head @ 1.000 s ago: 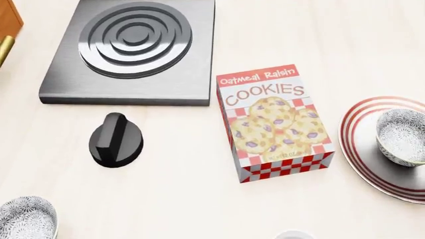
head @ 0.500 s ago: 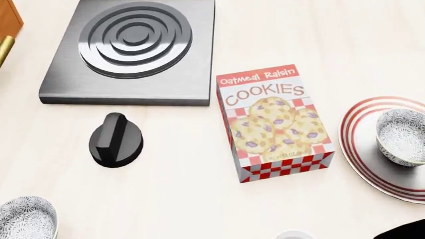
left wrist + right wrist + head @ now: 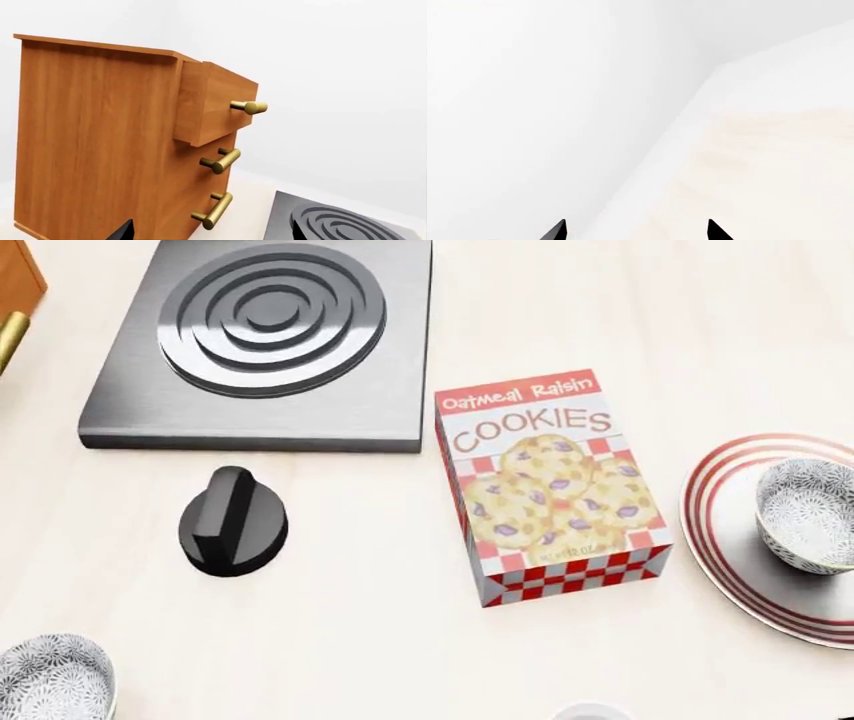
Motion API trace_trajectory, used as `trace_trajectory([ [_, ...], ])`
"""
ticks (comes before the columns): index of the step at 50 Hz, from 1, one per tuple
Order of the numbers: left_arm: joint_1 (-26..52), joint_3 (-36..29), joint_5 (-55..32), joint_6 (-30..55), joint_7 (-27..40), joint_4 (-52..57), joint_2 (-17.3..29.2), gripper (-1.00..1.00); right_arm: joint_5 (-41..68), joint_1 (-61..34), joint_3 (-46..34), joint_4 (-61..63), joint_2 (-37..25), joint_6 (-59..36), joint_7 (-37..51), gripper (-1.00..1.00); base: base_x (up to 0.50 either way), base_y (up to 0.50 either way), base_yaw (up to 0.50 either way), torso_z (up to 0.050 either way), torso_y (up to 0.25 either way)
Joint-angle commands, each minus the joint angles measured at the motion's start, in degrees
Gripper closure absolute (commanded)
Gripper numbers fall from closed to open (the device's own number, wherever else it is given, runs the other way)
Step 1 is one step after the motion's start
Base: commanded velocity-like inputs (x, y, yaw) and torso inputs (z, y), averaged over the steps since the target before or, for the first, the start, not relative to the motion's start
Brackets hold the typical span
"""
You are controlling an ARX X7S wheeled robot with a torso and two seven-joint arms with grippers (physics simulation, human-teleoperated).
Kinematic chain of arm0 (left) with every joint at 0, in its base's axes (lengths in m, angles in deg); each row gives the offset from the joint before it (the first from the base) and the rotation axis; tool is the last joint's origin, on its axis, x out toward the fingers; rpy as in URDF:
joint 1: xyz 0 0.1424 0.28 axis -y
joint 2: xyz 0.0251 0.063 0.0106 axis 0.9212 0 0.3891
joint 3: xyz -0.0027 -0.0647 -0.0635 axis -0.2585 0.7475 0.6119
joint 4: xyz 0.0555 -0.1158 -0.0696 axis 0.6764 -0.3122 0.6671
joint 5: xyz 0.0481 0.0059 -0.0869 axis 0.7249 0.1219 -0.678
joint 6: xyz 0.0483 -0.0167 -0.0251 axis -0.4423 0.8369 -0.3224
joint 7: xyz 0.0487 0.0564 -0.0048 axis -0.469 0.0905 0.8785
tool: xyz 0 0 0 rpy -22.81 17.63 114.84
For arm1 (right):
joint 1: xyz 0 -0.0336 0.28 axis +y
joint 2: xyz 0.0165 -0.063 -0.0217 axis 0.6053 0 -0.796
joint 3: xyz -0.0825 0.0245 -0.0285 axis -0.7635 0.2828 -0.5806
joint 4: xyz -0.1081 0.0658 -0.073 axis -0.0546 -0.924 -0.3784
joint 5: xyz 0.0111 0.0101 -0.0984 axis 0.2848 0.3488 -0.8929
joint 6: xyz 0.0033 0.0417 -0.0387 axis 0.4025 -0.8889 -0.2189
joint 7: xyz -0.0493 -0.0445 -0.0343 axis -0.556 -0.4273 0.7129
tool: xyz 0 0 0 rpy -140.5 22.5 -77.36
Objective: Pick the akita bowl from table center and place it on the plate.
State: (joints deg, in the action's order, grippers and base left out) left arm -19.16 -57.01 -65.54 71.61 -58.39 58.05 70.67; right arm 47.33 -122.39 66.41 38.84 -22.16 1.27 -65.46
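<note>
**Head view: akita bowl seated on plate, both grippers out of frame**

Head view: the akita bowl (image 3: pixel 805 512) is seen upright inside the plate (image 3: pixel 714 540), near the table's (image 3: pixel 360 570) right edge and partly cut off by the frame. A second, identical bowl (image 3: pixel 48 678) is seen at the near left corner, well apart from the plate. The cookie box (image 3: pixel 550 485) is lying between them at centre. The placing step is judged done.

Right wrist view: the right gripper (image 3: pixel 635 231) is shown with its two dark fingertips (image 3: pixel 557 231) spread apart and nothing held between them. It is pointed at bare wall and table.

Left wrist view: both tips of the left gripper (image 3: pixel 123 232) are shown, spread apart with nothing between them. The wooden cabinet (image 3: pixel 100 140) and a corner of the hob (image 3: pixel 333 225) are faced.

Handling, as judged:
- The bowl is taken as rigid glazed ceramic, light for its size, chippable and slick under the pads.
- If regrasping is needed, the rim wall is best pinched with one finger inside and one outside.
- A grasp across the full width is not advised, since the curved, smooth wall could be squeezed out.
- The plate's raised rim should be cleared on any approach.
</note>
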Motion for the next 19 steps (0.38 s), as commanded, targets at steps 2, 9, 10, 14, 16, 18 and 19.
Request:
trace_trajectory([
  [2,-0.42,1.00,1.01,-0.63,-1.45,-0.50,-1.21,-1.00,1.13,1.26,-1.27,5.26,1.97,-0.89,-2.82,-1.00,0.00,0.00,0.00,0.000,0.000],
  [9,-0.13,0.97,0.72,-0.35,-1.27,-0.37,-1.07,-1.00,2.21,0.94,-1.81,7.08,1.80,-1.03,-2.89,-1.00,0.00,0.00,0.00,0.000,0.000],
  [10,-0.12,0.96,0.70,-0.29,-1.23,-0.29,-1.03,-1.00,2.30,0.93,-1.88,7.20,1.80,-1.04,-2.86,-1.00,0.00,0.00,0.00,0.000,0.000],
  [14,-0.05,0.97,0.67,-0.29,-1.12,-0.42,-1.03,-1.00,2.09,1.24,-3.28,7.46,1.54,-0.13,-2.75,-1.00,0.00,0.00,0.00,0.000,0.000],
  [16,-0.07,1.07,0.49,-0.15,-1.02,-0.11,-0.90,-1.00,2.30,1.11,-3.43,7.65,1.55,-0.17,-2.66,-1.00,0.00,0.00,0.00,0.000,0.000],
  [18,0.01,1.02,0.45,-0.30,-1.14,-0.39,-0.94,-1.00,2.55,1.11,-3.30,7.90,1.59,-0.24,-2.58,-1.00,0.00,0.00,0.00,0.000,0.000],
  [19,0.09,0.99,0.51,-0.25,-1.08,-0.61,-0.95,-1.00,2.68,1.10,-3.30,8.06,1.67,-0.17,-2.57,-1.00,0.00,0.00,0.00,0.000,0.000],
])
